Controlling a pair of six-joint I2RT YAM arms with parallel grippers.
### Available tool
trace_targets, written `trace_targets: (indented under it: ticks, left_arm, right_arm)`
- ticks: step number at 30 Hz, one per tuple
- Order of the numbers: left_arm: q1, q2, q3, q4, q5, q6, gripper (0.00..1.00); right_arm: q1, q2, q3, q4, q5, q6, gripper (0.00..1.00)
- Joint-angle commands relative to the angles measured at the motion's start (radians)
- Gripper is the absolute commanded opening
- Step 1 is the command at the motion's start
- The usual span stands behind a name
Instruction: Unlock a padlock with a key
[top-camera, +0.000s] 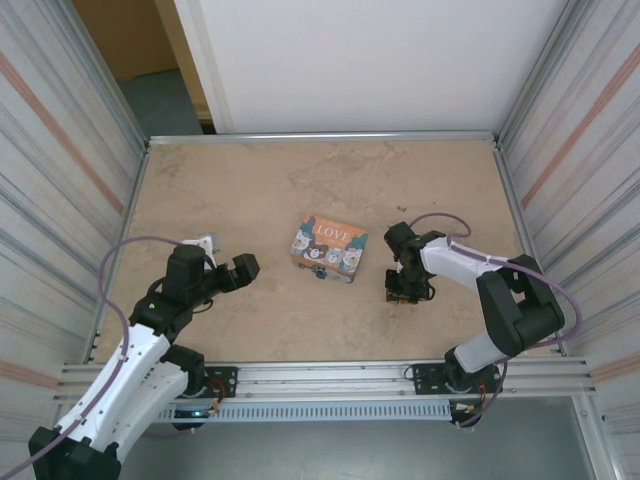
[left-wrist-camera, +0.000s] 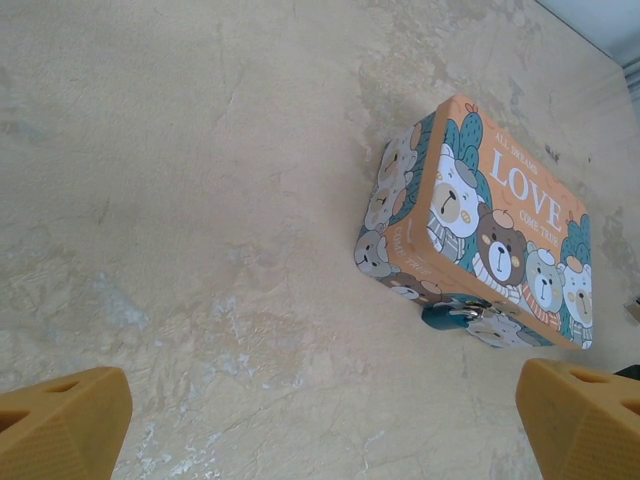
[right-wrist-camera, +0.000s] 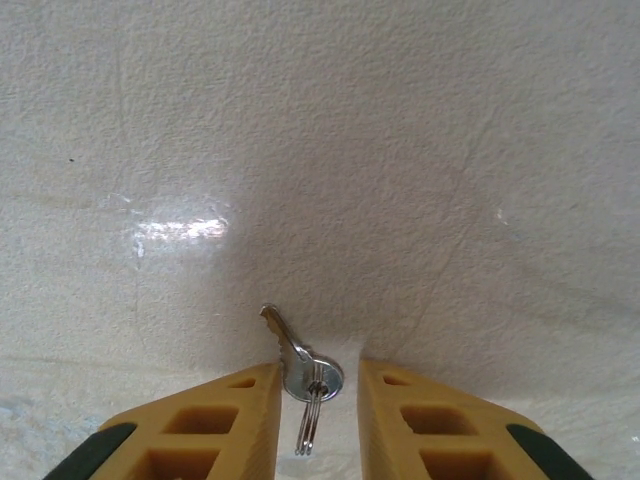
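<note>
"LOVE" is printed on the tin (left-wrist-camera: 480, 220) by the padlock (left-wrist-camera: 447, 315); the left hand (left-wrist-camera: 320, 425) is held spread, the right hand (right-wrist-camera: 318, 388) closing around the key (right-wrist-camera: 298, 360)

Tin box (top-camera: 329, 250) set near middle of table (top-camera: 250, 190). Padlock (left-wrist-camera: 462, 315) seen against tin's long side facing arms. Left gripper (top-camera: 240, 270) placed left of tin, apart from it, fingers spread wide. Right gripper (top-camera: 403, 290) placed right of tin, pointed down at table. Key (right-wrist-camera: 300, 365) laid on table between right gripper's parted fingers, ring end nearest wrist, blade pointed away.
</note>
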Motion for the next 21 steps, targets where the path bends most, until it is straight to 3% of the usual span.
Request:
trace_targets:
  ticks: [1, 12, 21]
  left_arm:
    - [0.007, -0.008, 0.011, -0.021, -0.016, 0.026, 0.99]
    - [0.011, -0.014, 0.026, -0.045, -0.023, 0.033, 0.99]
    - [0.012, -0.029, 0.045, -0.068, -0.024, 0.033, 0.99]
  right_arm:
    - [-0.005, 0.033, 0.012, 0.021, -0.021, 0.009, 0.20]
    - [-0.001, 0.047, -0.004, 0.030, -0.022, -0.003, 0.05]
    - [-0.001, -0.042, -0.006, 0.028, -0.014, -0.001, 0.00]
